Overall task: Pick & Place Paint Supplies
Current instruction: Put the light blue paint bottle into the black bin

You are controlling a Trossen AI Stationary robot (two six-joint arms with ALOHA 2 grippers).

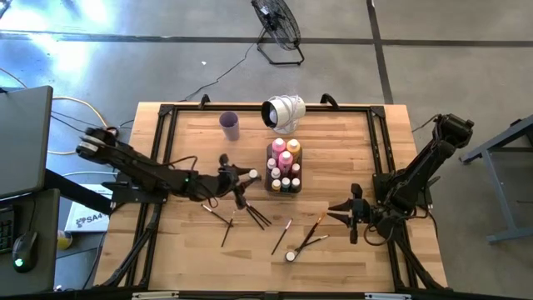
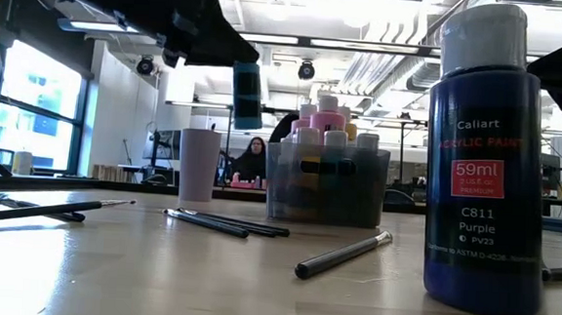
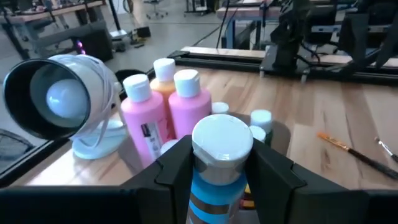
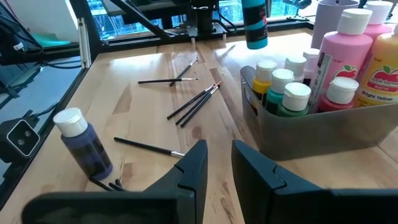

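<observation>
A tray (image 1: 284,188) stands at the table's (image 1: 350,250) middle, holding paint bottles (image 1: 284,154). Behind it a small lamp (image 1: 283,113) is set, and a cup (image 1: 230,125) to the lamp's left. A bottle (image 1: 249,176) is held above the table by the left gripper (image 1: 238,177), just left of the tray. Paintbrushes (image 1: 254,215) are scattered in front. Another bottle (image 1: 291,256) stands near the front edge. The right gripper (image 1: 353,213) is placed to the right.

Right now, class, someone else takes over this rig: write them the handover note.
Left gripper: shut on a blue paint bottle, held in the air beside the clear tray.
Right gripper: empty, jaws slightly apart, waiting near the table's right side.
Done: pink bottles, an orange bottle and small white-capped ones stand in the tray.
Left: the purple bottle and the paintbrushes on the table; the lilac cup stands apart.
</observation>
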